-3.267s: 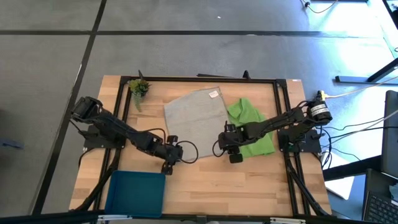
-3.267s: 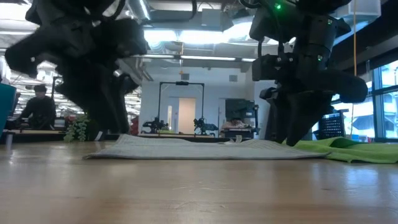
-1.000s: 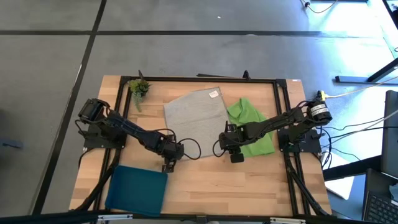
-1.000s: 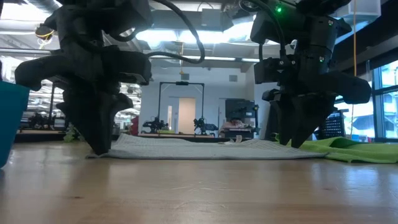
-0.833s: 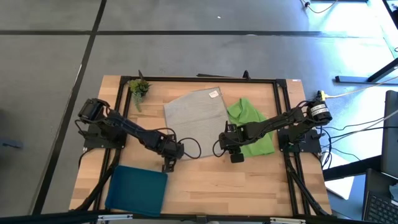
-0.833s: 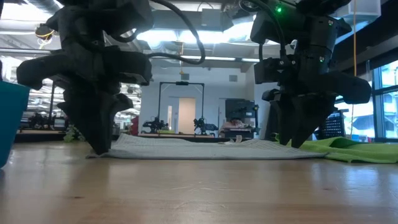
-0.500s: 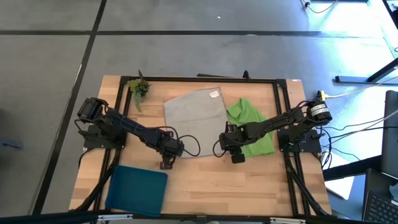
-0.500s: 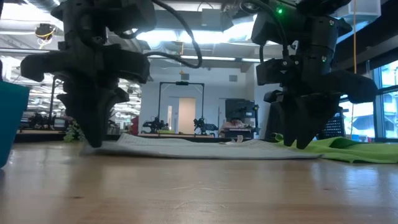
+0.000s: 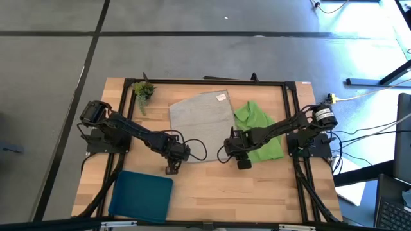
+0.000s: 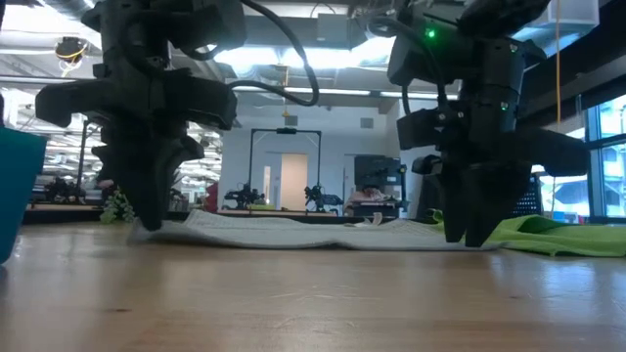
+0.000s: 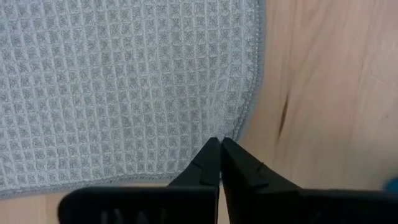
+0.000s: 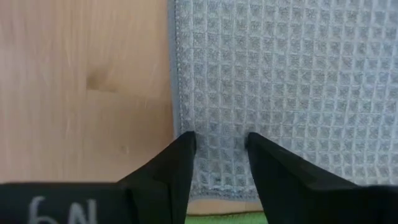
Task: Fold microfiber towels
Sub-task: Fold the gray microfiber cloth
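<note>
Left gripper pinched closed on light grey waffle-weave microfiber towel corner; right gripper parted, straddling its other near corner. Towel tag unreadable.

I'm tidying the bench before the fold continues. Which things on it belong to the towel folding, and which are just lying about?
Belongs to the job:
- light grey waffle-weave microfiber towel, lying flat
- bright lime green microfiber towel, crumpled beside it
- left gripper, shut at one grey corner
- right gripper, open astride another

Lying about:
- small green plant sprig
- blue rectangular tray
</note>
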